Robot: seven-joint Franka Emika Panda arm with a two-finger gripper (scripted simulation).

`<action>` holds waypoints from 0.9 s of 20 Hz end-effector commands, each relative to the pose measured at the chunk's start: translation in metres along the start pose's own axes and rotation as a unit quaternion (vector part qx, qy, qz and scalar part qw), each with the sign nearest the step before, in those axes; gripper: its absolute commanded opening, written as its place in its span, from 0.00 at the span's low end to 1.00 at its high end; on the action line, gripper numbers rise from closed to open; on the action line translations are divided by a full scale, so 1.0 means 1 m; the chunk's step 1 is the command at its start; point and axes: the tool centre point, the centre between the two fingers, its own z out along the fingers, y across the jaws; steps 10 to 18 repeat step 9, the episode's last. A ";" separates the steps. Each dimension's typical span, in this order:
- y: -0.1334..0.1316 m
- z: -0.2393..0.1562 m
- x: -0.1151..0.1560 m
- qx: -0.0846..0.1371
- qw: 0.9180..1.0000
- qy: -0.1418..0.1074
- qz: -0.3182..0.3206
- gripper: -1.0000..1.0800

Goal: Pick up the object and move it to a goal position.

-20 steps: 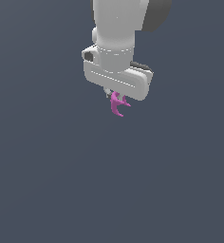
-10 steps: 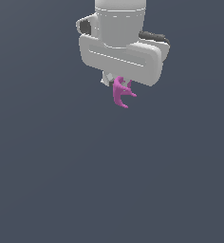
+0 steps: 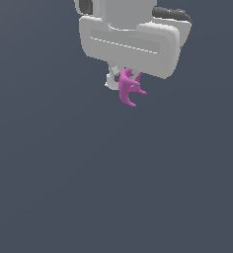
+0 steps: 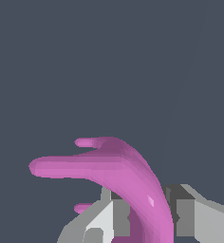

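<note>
Closest to my wrist camera, my gripper (image 4: 143,214) is closed around the base of the magenta-pink clawed piece (image 4: 115,166). A grey finger pad (image 4: 121,216) presses one side of it and the other finger sits against the opposite side, with only the pink stem filling the narrow gap between them. From that pinch the piece curves up and away toward the middle left of the wrist frame, ending in one long blunt prong. A shorter prong sits above it, and another stub pokes out lower down beside my finger.

In the exterior view, my gripper (image 3: 122,81) hangs from the white hand body in the upper centre of the frame. The clawed piece (image 3: 129,89) dangles just under it, prongs pointing down and to the exterior view's right. It touches nothing but my fingers.

Beyond that there is only the flat dark blue-grey floor (image 3: 113,188), filling the rest of both frames.

I judge the pick-up as done: the piece is grasped and appears lifted off the floor. What is left is the carry to the goal. I see no goal marker in either view, so I cannot tell how near it is.
</note>
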 end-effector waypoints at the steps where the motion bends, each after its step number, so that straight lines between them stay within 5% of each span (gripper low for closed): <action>1: -0.002 -0.005 0.002 0.000 1.000 0.000 0.000 0.00; 18: -0.003 -0.008 0.003 0.000 1.000 0.000 0.000 0.00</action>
